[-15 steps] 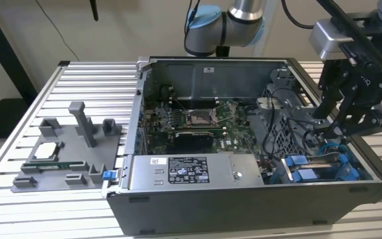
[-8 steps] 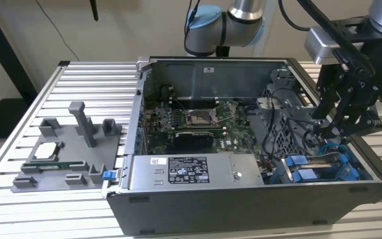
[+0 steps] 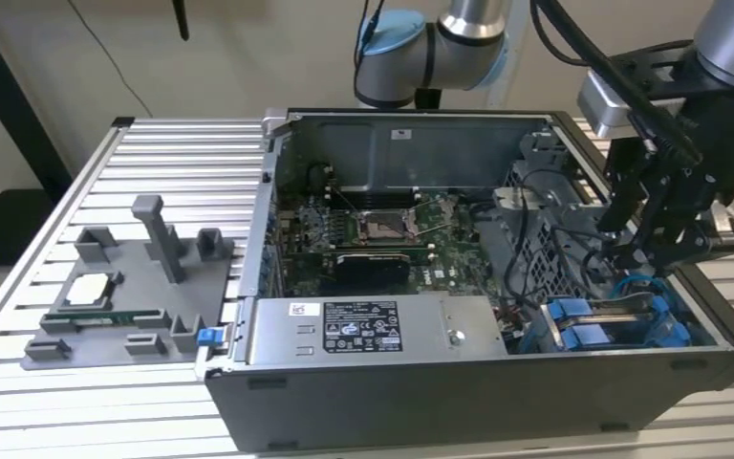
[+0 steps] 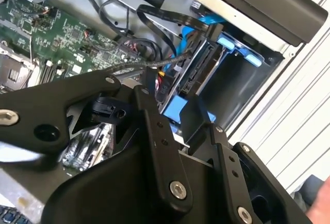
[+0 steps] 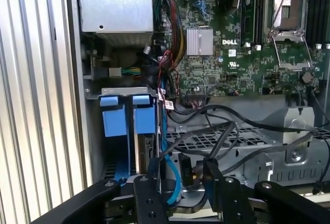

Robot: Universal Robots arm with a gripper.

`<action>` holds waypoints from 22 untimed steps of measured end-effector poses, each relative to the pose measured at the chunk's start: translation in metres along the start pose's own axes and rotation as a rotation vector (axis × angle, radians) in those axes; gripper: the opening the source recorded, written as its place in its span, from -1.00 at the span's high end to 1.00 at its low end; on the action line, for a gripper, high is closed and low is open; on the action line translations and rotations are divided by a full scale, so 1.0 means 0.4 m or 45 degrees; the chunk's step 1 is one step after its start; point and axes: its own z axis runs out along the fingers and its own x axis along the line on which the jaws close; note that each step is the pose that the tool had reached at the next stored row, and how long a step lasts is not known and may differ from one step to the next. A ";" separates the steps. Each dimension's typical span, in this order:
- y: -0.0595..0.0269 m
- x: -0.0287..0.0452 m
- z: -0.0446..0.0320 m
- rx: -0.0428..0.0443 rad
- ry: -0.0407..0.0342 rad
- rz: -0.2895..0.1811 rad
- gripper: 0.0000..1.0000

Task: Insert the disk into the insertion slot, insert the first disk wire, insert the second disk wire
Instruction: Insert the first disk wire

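Two blue carrier ends (image 5: 129,115) sit side by side in the bays of the grey drive cage (image 5: 247,141), also visible in the exterior view (image 3: 591,330). I cannot tell which one is the disk. My gripper (image 3: 641,258) hangs just above the cage at the case's right end. In the first wrist view its fingers (image 5: 149,188) stand apart. A blue cable (image 5: 167,162) and a black connector (image 5: 188,175) lie in the gap, and nothing looks clamped. The gripper (image 4: 166,100) shows a blue carrier (image 4: 178,108) behind its gap in the second wrist view. Black wires (image 5: 227,126) loop over the cage.
The open computer case (image 3: 469,402) lies on a slatted table (image 3: 150,153). Inside are the motherboard (image 3: 367,225) and a labelled power supply (image 3: 367,330). On the exterior view's left, a grey fixture (image 3: 125,296) holds small parts. The case walls stand close around the cage.
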 end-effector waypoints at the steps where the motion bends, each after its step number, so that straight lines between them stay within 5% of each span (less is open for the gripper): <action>1: 0.001 0.000 0.003 0.002 -0.0043 -0.001 -1.00; 2: 0.001 0.000 0.006 0.004 -0.0088 -0.003 -1.00; 3: 0.002 0.000 0.008 0.005 -0.0140 -0.004 1.00; 9: 0.005 0.001 0.013 0.011 -0.0493 -0.004 1.00; 22: 0.004 0.002 0.013 0.007 -0.0495 -0.003 1.00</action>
